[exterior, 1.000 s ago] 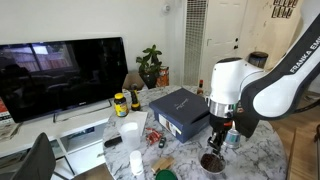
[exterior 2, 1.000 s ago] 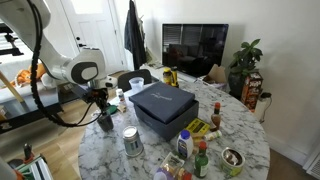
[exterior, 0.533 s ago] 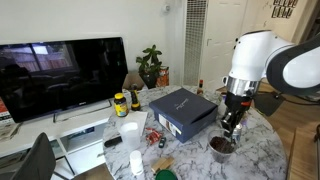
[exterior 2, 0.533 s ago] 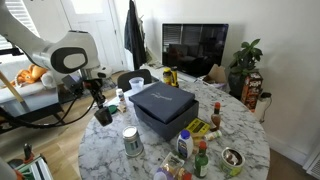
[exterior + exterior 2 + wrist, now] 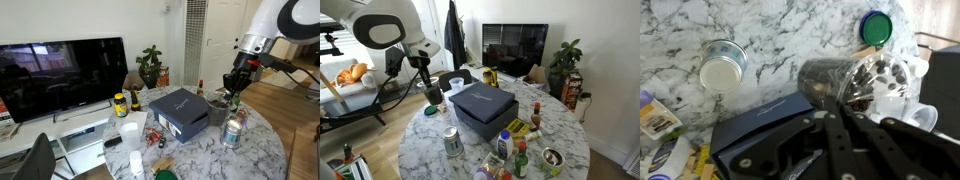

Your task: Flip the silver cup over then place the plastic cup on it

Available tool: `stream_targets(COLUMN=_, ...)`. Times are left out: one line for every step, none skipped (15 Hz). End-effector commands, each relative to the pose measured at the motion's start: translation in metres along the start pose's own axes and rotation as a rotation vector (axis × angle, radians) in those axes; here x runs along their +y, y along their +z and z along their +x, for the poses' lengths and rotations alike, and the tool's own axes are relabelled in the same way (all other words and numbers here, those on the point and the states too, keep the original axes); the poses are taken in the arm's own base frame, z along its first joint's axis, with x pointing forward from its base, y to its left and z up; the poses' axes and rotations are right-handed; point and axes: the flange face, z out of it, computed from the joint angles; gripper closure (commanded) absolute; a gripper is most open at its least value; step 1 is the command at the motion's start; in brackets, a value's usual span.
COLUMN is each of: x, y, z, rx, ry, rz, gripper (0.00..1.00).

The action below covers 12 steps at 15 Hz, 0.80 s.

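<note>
My gripper (image 5: 236, 82) is shut on the dark smoky plastic cup (image 5: 234, 96) and holds it well above the marble table (image 5: 195, 155). In the other exterior view the gripper (image 5: 428, 86) holds the plastic cup (image 5: 433, 96) above the table's far left edge. In the wrist view the plastic cup (image 5: 845, 80) lies sideways between my fingers (image 5: 835, 108). The silver cup (image 5: 452, 142) stands on the table, apart from the gripper. It shows as a shiny round shape with a pale top in the wrist view (image 5: 722, 65), and below the gripper in an exterior view (image 5: 232, 130).
A dark blue box (image 5: 480, 108) fills the table's middle. Several bottles and jars (image 5: 515, 150) crowd one edge. A tall white cup (image 5: 130, 132) stands near the box. A green lid lies near the silver cup. A TV (image 5: 60, 75) is beyond the table.
The arm has risen from the table surface, carrying the plastic cup up and away from where it stood. The silver cup has not moved.
</note>
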Motion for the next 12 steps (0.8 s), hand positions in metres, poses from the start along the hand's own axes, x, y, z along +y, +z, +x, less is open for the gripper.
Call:
stream_targets(x=0.039, y=-0.042, z=0.012, rx=0.006, ry=0.156, rz=0.019, gripper=0.98)
stream_targets(x=0.058, y=-0.043, z=0.006, rx=-0.005, ry=0.193, rz=0.02, gripper=0.98)
stream_targets(x=0.071, y=-0.048, z=0.006, rx=-0.021, ry=0.22, rz=0.025, gripper=0.98)
stream_targets(x=0.082, y=-0.056, z=0.017, rx=-0.06, ry=0.245, rz=0.021, gripper=0.98)
stream_targets(x=0.098, y=-0.058, z=0.018, rx=-0.084, ry=0.268, rz=0.015, gripper=0.98)
stream_targets(x=0.112, y=-0.059, z=0.019, rx=-0.112, ry=0.274, rz=0.005, gripper=0.98)
stream_targets(x=0.126, y=-0.055, z=0.017, rx=-0.136, ry=0.266, rz=0.006, gripper=0.98)
stream_targets(x=0.14, y=-0.05, z=0.018, rx=-0.154, ry=0.264, rz=-0.009, gripper=0.98)
stream_targets(x=0.148, y=-0.047, z=0.025, rx=-0.17, ry=0.251, rz=-0.012, gripper=0.98)
stream_targets(x=0.157, y=-0.039, z=0.027, rx=-0.183, ry=0.243, rz=-0.026, gripper=0.98)
stream_targets(x=0.163, y=-0.033, z=0.029, rx=-0.188, ry=0.224, rz=-0.032, gripper=0.98)
stream_targets(x=0.166, y=-0.027, z=0.032, rx=-0.182, ry=0.2, rz=-0.035, gripper=0.98)
